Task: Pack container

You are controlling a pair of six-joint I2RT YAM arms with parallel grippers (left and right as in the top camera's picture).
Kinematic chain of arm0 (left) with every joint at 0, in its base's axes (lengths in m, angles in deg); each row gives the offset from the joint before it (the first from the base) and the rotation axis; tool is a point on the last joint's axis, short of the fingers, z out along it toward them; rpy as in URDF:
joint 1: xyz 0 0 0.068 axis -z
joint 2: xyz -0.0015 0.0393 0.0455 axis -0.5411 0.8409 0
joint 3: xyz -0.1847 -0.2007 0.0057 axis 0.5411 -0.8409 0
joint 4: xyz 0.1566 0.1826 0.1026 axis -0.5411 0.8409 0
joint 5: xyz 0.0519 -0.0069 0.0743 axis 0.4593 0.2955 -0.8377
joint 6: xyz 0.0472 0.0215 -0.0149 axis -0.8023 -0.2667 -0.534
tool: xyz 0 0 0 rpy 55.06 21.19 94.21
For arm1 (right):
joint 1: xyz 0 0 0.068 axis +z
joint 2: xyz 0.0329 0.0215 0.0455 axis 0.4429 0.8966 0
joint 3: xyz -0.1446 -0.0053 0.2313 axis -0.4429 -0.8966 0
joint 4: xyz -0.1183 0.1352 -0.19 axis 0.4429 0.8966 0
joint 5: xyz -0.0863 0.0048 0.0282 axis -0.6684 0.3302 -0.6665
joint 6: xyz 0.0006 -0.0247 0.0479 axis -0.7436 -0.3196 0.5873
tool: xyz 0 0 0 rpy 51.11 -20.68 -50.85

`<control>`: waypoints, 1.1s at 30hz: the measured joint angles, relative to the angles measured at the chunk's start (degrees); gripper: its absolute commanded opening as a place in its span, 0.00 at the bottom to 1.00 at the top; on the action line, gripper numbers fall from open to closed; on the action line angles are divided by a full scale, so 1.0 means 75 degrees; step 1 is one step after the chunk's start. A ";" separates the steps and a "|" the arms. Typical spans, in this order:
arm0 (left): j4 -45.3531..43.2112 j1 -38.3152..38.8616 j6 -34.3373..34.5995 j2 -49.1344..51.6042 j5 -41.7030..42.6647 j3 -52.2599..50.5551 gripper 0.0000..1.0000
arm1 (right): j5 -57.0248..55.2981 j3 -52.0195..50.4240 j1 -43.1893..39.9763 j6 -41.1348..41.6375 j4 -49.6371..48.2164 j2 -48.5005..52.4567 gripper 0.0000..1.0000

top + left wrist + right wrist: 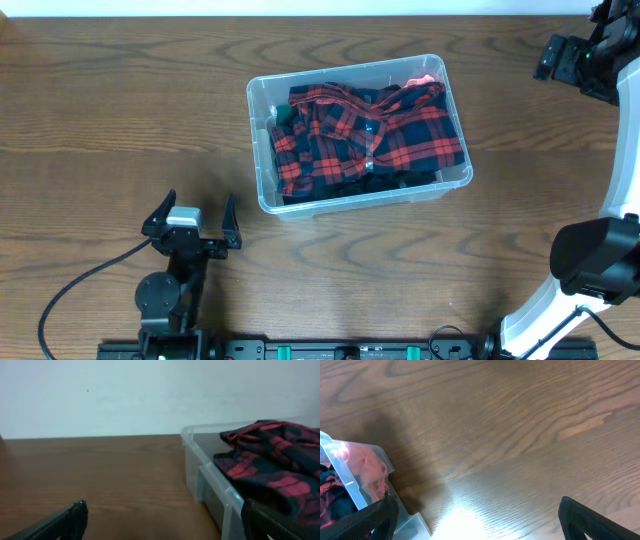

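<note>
A large rectangular clear plastic bin (257,140) with rounded corners sits at the middle of the dark wood-grain surface (110,110), slightly right of centre and turned a little off square. A crumpled red-and-navy plaid shirt (370,135) fills it, rising above the rim on the left wrist view. A bit of pink cloth (425,80) shows at the bin's far right corner, and a small teal patch (283,115) shows at its left end.

The left end effector (198,200) is raised at the near left, near the bin's near left corner but apart from it, fingers spread wide and empty. The right end effector (480,525) hangs at the far right, well apart from the bin. Its black fingers (370,520) also stand wide apart and hold nothing.
</note>
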 measured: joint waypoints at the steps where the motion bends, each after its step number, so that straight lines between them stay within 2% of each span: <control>1: 0.0006 -0.0023 0.0003 -0.0055 0.0000 -0.0055 0.98 | 0.0000 0.0000 0.0000 0.0000 0.0003 0.0000 0.99; 12: 0.0903 -0.0087 0.0029 -0.0799 -0.0154 -0.0361 0.98 | 0.0000 0.0000 0.0000 0.0000 0.0003 0.0000 0.99; 33: 0.0962 -0.0087 0.0029 -0.1026 -0.0329 -0.0335 0.98 | 0.0000 0.0000 0.0000 0.0000 0.0003 0.0000 0.99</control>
